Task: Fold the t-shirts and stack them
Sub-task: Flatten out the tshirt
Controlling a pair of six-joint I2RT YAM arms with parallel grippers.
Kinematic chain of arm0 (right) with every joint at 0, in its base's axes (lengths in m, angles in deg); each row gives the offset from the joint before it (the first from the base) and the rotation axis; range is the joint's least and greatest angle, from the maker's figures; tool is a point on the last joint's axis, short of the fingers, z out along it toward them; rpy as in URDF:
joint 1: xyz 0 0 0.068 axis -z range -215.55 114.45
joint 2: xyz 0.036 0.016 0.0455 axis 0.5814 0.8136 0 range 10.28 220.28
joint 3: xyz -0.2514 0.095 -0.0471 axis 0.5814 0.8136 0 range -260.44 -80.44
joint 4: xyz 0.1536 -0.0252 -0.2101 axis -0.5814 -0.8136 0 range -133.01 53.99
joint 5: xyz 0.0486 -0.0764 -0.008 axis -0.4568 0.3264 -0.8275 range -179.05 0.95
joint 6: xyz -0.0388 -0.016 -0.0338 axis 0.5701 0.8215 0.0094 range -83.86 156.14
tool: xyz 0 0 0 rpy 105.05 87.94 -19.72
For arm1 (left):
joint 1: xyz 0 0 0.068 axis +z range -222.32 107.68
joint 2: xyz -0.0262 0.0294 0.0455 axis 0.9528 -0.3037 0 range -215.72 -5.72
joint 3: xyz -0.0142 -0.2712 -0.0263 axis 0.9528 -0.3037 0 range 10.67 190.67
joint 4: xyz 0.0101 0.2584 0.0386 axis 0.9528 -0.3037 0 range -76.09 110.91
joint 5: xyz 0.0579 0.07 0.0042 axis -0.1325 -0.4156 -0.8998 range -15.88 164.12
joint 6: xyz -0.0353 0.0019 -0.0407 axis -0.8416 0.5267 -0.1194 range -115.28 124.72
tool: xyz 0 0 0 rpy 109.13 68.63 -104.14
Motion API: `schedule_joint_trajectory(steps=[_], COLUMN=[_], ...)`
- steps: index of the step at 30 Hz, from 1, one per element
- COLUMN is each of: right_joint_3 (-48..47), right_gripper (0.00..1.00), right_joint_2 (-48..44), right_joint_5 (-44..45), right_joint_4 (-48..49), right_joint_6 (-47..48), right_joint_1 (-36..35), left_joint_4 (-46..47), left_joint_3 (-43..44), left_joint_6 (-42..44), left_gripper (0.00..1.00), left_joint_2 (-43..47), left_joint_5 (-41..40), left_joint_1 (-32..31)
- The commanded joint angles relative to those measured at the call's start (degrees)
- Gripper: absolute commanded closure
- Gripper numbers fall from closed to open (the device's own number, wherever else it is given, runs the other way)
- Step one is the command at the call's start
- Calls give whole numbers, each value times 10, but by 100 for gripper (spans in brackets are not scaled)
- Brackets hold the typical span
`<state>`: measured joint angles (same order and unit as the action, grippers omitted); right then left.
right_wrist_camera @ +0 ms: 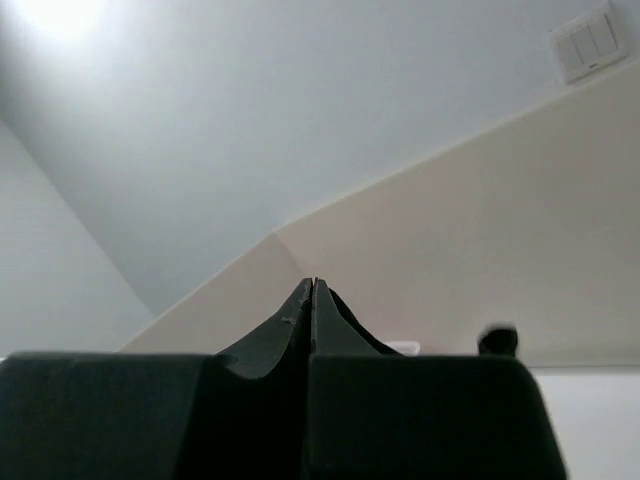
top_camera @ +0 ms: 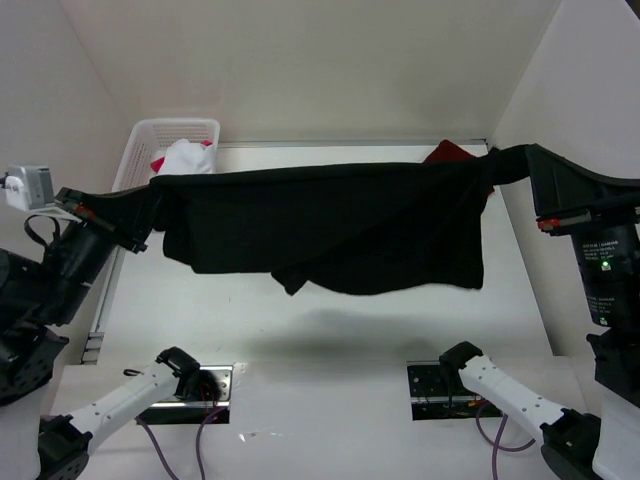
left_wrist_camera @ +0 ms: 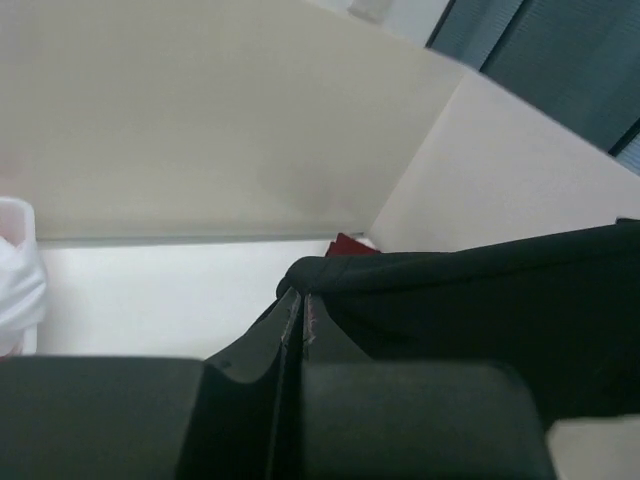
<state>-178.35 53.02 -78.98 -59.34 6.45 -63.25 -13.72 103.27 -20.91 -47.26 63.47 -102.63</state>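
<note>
A black t-shirt [top_camera: 340, 225] hangs stretched in the air between my two grippers, its lower edge sagging above the table. My left gripper [top_camera: 150, 203] is shut on its left end; in the left wrist view the jaws [left_wrist_camera: 300, 297] are pressed together with the black cloth [left_wrist_camera: 480, 300] at their tips. My right gripper [top_camera: 503, 160] is shut on its right end; in the right wrist view the fingertips [right_wrist_camera: 313, 286] are closed and point up at the wall, with the cloth hidden. A dark maroon shirt [top_camera: 450, 152] lies at the back right, behind the black one, and also shows in the left wrist view [left_wrist_camera: 347, 245].
A white lattice basket [top_camera: 145, 135] stands at the back left with a white shirt [top_camera: 188, 155] and a bit of pink-red cloth [top_camera: 158, 163] in it. Walls enclose the table on the left, back and right. The arm bases [top_camera: 190, 375] sit at the near edge.
</note>
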Motion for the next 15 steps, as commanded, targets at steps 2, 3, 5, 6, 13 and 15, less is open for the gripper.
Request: schedule_joint_trajectory(steps=[2,3,5,6,13,15], right_joint_3=[54,72,128,147,336,385], right_gripper=[100,100,100,100,100,100], right_joint_2=[31,39,51,58,133,173], right_joint_5=[55,70,83,96,114,119], right_joint_4=[-22,-10,3,8,111,155], right_joint_6=[14,14,3,3,-46,-65], right_joint_1=[3,3,3,3,3,14], left_joint_4=[39,50,77,88,163,178], left_joint_3=[-75,-93,-148,-170,-306,-312], left_joint_6=[-21,-28,-62,-73,-145,-153], left_gripper=[100,100,100,100,100,97], left_joint_2=[-63,-74,-110,-120,-222,-281], left_joint_5=[5,5,5,10,-9,14], left_joint_1=[0,0,0,0,9,39])
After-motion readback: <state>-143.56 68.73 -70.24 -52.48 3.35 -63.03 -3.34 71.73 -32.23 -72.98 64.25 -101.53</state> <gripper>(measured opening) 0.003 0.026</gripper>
